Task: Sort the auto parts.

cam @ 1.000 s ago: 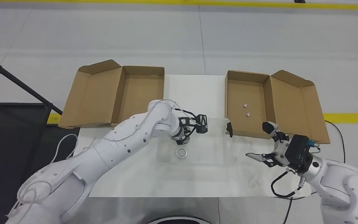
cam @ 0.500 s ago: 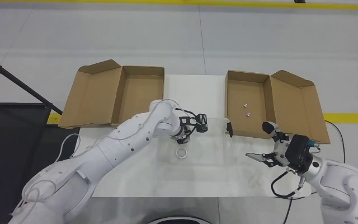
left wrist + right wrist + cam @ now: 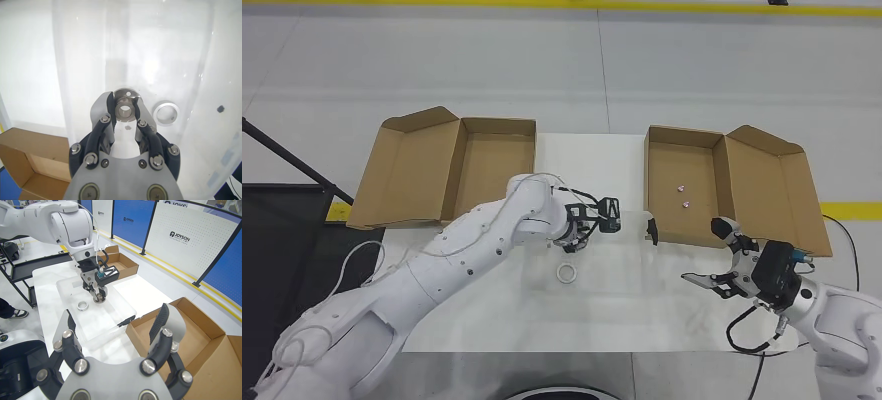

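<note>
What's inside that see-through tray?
A silver ring lies on the floor of the clear tray. Beside it, the left gripper is shut on a metal bushing. A small black speck lies farther off. The floor under the bushing is hidden.

Black cart (image 3: pixel 37 265) beside table (image 3: pixel 45 298) (blue panels (image 3: pixel 130 211) behind)

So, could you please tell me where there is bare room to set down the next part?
The left box has a bare floor. The table between both boxes is free. The right box is free nearer the robot than its two small parts. Crowded: the clear tray, where the ring lies beside the left claw, shut on the flanged bushing.
</note>
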Controlling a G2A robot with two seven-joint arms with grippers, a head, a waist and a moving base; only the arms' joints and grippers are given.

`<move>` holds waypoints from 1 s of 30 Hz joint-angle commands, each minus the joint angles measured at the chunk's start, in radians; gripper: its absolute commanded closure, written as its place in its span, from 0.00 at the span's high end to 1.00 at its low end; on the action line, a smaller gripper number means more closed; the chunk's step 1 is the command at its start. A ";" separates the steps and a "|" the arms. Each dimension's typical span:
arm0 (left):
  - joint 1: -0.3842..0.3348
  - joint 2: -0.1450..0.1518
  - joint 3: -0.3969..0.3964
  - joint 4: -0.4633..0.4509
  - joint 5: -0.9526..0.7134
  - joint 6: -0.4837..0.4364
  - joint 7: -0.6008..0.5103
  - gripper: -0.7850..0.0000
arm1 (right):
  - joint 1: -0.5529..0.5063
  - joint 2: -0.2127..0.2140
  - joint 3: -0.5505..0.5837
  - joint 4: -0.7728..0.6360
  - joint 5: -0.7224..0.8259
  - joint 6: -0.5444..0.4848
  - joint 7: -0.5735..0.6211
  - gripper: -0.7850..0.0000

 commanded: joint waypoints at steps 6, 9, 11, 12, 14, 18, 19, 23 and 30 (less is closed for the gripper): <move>0.106 0.069 -0.152 -0.169 0.039 -0.004 0.054 0.00 | 0.000 0.000 0.000 0.000 0.000 0.000 0.000 1.00; 0.174 0.101 -0.244 -0.224 0.054 -0.024 0.138 0.00 | 0.000 0.000 0.000 0.000 0.000 0.000 0.000 1.00; 0.227 0.122 -0.312 -0.264 0.063 -0.032 0.213 0.00 | 0.000 0.000 0.000 0.000 0.000 0.000 0.000 1.00; 0.257 0.131 -0.348 -0.287 0.060 -0.047 0.264 0.00 | 0.000 0.000 0.000 0.000 0.000 0.000 0.000 1.00; 0.315 0.151 -0.425 -0.315 0.063 -0.083 0.368 0.00 | 0.000 0.000 0.000 0.000 0.000 0.000 0.000 1.00; 0.419 0.178 -0.548 -0.362 0.103 -0.125 0.559 0.00 | 0.000 0.000 0.000 0.000 0.000 0.000 0.000 1.00; 0.440 0.182 -0.571 -0.371 0.124 -0.122 0.597 0.00 | 0.000 0.000 0.000 0.000 0.000 0.000 0.000 1.00; 0.511 0.190 -0.624 -0.398 0.176 -0.116 0.768 0.00 | 0.000 0.000 0.000 0.000 0.000 0.000 0.000 1.00; 0.519 0.192 -0.630 -0.405 0.203 -0.118 0.789 0.00 | 0.000 0.000 0.000 0.000 0.000 0.000 0.000 1.00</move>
